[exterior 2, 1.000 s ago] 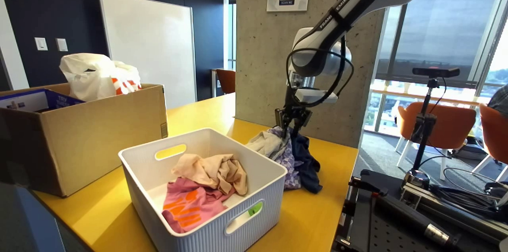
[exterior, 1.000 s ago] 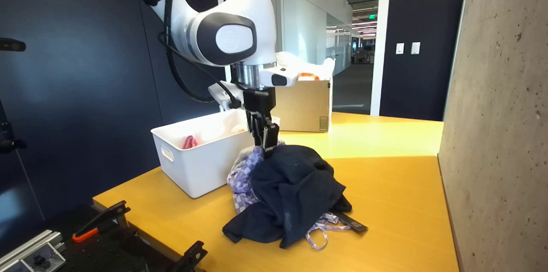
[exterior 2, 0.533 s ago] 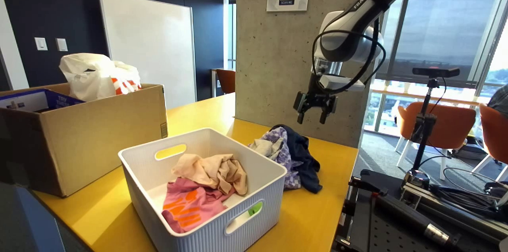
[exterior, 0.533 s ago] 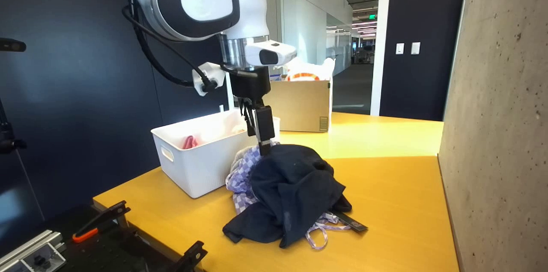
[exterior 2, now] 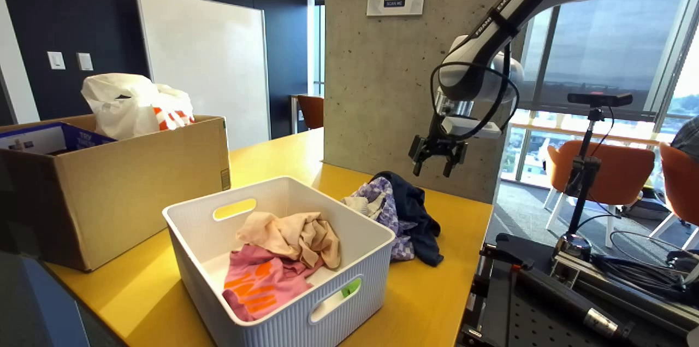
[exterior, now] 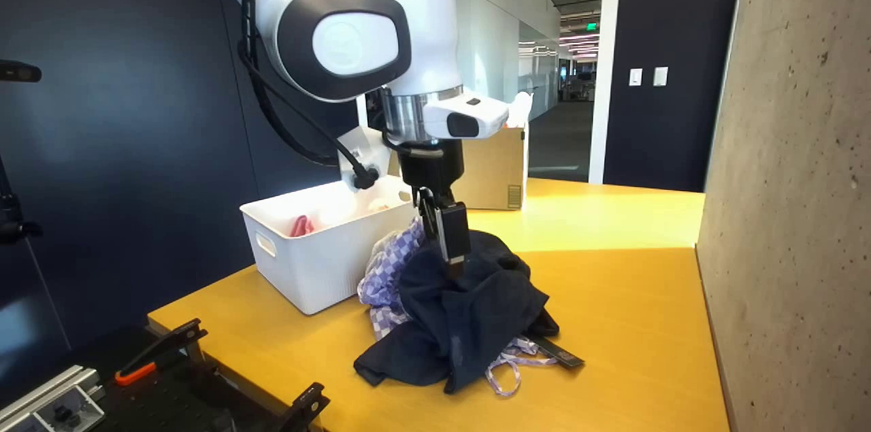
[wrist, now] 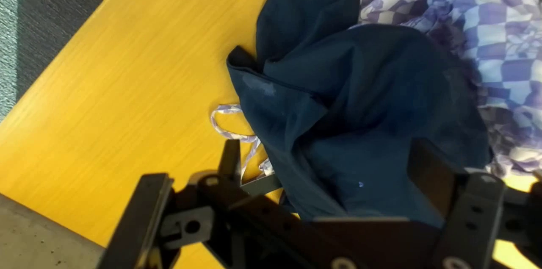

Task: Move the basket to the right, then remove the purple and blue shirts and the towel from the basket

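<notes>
My gripper (exterior 2: 432,172) stands open over the pile of clothes, and no cloth is held. In the wrist view the dark navy shirt (wrist: 364,108) lies below and between its spread fingers. The purple checked shirt (exterior 2: 389,210) is partly under the navy one, beside the basket; its thin strap (exterior: 505,377) pokes out on the far side. Tucked against the purple shirt is the cream towel (exterior 2: 365,205), partly hidden by the basket wall. The white basket (exterior 2: 284,330) stands on the table next to the pile, holding pink and beige cloths.
A cardboard box (exterior 2: 147,188) with a white plastic bag (exterior 2: 128,104) stands behind the basket. A concrete pillar (exterior: 789,214) rises beside the yellow table (exterior: 626,323). A camera stand (exterior 2: 581,188) is by the robot's base.
The gripper was down at the purple and navy cloth with its jaws partly closed. It has risen off and opened wide, then shifted over the navy shirt and come down a little.
</notes>
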`<state>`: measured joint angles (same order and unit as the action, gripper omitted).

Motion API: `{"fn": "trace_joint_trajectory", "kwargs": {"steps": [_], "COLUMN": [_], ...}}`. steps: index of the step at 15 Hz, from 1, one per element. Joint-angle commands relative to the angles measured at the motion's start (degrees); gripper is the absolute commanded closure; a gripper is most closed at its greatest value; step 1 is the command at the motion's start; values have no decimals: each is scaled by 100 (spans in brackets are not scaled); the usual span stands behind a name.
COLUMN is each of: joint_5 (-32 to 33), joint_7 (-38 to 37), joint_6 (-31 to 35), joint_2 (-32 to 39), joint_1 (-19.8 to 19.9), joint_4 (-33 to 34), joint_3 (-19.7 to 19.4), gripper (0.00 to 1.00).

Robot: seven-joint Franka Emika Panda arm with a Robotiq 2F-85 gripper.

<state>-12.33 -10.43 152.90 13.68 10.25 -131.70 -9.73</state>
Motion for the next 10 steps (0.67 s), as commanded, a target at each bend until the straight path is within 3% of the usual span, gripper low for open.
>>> {"fn": "trace_joint_trajectory", "kwargs": {"steps": [1,6,7,10], "joint_5": [-70,-2,-20,-65], "joint_7": [-59,-137,-113,-37], "joint_6": [118,228,276,496], "joint_2": [795,1710,1810,1865], "joint_1": [-72,-274,-281,-301], "joint_4": [802,1662,1746,1665], "joint_3": [156,390,426,526], "gripper": [0,0,18,42]}}
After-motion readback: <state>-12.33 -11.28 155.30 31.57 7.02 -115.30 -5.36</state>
